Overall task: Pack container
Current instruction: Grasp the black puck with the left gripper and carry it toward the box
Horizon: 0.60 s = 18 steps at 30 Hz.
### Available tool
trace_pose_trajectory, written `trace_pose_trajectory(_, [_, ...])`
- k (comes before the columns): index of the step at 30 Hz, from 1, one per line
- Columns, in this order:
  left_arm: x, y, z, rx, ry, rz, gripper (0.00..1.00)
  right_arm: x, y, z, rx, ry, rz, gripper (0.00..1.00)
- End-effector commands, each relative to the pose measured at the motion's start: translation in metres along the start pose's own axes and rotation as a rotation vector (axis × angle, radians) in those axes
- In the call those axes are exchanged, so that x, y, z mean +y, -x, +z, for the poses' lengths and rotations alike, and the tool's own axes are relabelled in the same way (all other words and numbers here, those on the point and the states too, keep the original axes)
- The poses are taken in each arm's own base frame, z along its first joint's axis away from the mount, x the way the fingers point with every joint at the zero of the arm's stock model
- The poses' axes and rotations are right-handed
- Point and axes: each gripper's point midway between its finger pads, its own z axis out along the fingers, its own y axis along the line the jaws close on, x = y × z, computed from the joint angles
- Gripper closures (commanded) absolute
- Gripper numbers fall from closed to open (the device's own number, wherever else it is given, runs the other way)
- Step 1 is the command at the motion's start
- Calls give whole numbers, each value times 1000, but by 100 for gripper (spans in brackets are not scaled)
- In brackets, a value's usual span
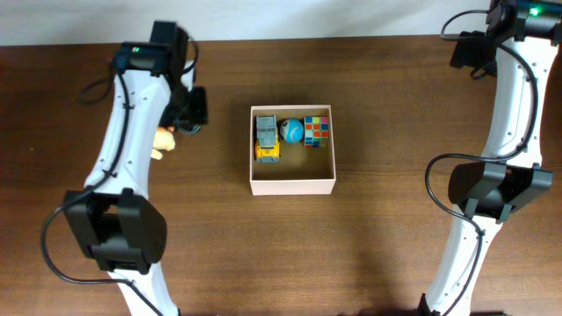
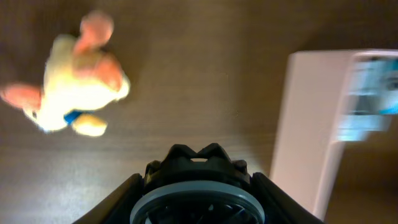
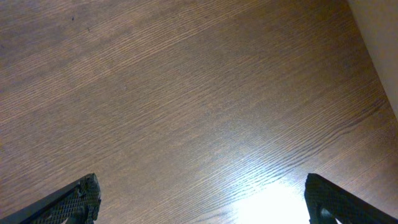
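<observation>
The wooden table (image 1: 378, 254) fills every view. The container (image 1: 292, 183) sits at its middle. The left wrist view shows only one blurred white wall of it and some of what is inside, cut off at the right edge. The left gripper (image 1: 190, 111) hangs left of the container as a dark shape, its fingers half closed on a dark round object. The right gripper (image 3: 202, 208) is spread wide, with only its fingertips showing in the corners. A blurred yellow plush toy (image 2: 78, 81) lies on the table, half hidden from overhead. At the container's far end sit a toy truck (image 1: 267, 140), a colour cube (image 1: 316, 131) and a small blue toy (image 1: 291, 131), too small to identify.
</observation>
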Motion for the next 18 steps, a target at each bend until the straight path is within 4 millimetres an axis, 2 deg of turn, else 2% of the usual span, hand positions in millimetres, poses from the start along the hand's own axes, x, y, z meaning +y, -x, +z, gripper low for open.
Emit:
trace_pose_trajectory(1, [-28,12,-21,-75,4,75,54,-1,1,-2,-5,-4,15,1])
trace_pose_trajectory(5, [-65,11,-37,-130,30,172,54,-1,1,-2,-5,-4,15,1])
trace_pose_trajectory(11, [-130,-14,-43,-147,7,327,54,-1,1,-2,-5,-4,15,1])
trace_pose_trajectory(15, [-159,-22,-48,-207,67,414,54,-1,1,-2,-5,-4,15,1])
trace_pose_trajectory(18, [-184,-25,-51,-249,50,456,54,-1,1,-2,-5,-4,15,1])
